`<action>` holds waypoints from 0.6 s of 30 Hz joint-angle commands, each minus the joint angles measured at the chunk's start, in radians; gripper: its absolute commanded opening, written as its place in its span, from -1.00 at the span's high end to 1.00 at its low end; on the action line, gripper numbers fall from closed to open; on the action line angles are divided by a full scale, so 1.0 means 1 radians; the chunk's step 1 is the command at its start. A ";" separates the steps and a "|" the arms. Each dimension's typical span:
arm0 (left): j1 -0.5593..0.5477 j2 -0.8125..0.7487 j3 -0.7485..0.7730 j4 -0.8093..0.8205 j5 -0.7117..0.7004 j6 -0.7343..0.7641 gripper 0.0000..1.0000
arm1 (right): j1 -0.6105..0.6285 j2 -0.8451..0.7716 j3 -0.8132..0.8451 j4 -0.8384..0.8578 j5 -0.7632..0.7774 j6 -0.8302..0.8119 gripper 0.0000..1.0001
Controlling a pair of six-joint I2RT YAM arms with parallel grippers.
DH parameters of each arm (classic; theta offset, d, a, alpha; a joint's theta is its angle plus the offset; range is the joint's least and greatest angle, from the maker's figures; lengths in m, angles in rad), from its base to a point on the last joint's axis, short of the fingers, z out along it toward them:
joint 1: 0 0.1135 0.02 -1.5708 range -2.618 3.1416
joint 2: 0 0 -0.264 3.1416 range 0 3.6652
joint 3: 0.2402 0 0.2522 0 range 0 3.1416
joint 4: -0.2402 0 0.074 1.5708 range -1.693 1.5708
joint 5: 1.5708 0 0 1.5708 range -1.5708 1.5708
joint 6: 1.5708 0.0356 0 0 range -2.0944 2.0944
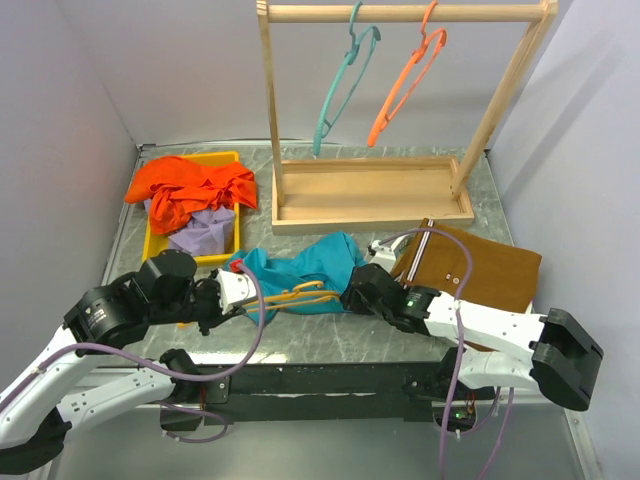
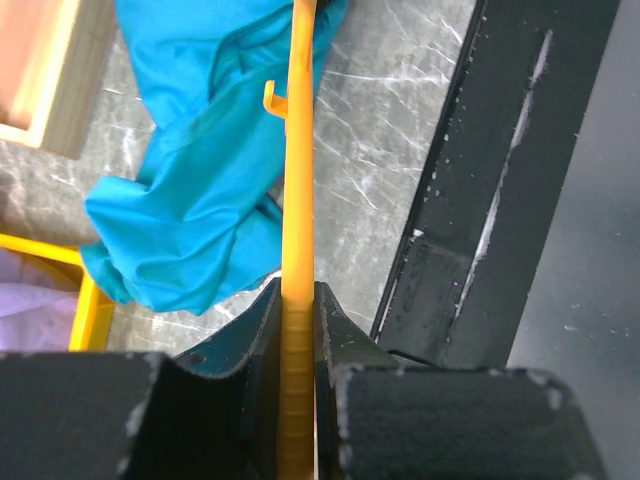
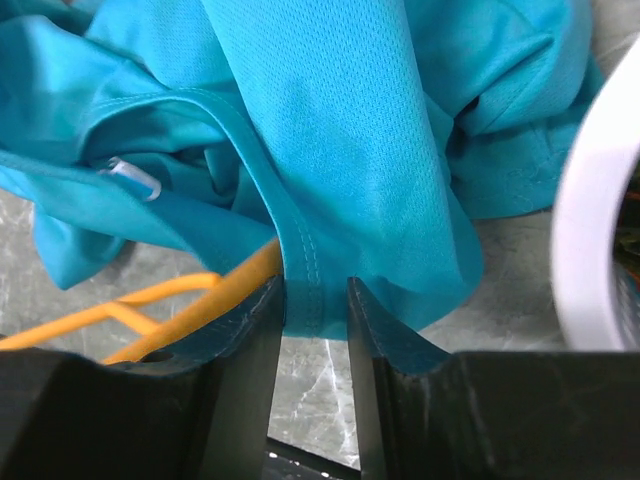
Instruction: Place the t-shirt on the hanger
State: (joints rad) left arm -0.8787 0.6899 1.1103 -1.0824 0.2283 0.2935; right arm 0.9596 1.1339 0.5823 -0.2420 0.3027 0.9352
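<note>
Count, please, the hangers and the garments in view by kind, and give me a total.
Hangers: 3 (yellow hanger, teal hanger, orange hanger)
Garments: 3 (teal t-shirt, orange-red garment, lavender garment)
Total: 6

t-shirt (image 3: 380,150): matt mesh cloth | hanger (image 2: 298,250): smooth plastic | table (image 2: 390,190): glossy marbled

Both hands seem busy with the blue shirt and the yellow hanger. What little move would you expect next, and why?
Probably the right hand should draw the hem it is closing on a little farther over the hanger. The left hand clamps the hanger steady, and one hanger arm already slips under the t-shirt beside that hem, so the shirt looks only partly threaded.
</note>
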 commanded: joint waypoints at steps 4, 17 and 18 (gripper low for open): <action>-0.003 0.022 0.092 0.029 -0.040 0.016 0.98 | -0.002 0.038 0.007 0.056 -0.005 0.004 0.48; -0.014 0.097 0.132 0.010 -0.050 0.015 0.98 | -0.002 0.043 0.008 0.055 0.012 0.001 0.67; -0.014 0.099 0.131 0.009 -0.049 0.015 0.98 | -0.002 0.041 0.008 0.053 0.015 -0.002 0.70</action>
State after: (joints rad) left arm -0.8871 0.7887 1.1957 -1.0828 0.1772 0.2985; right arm 0.9596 1.1713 0.5823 -0.2195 0.2905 0.9344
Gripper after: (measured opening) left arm 0.171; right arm 0.170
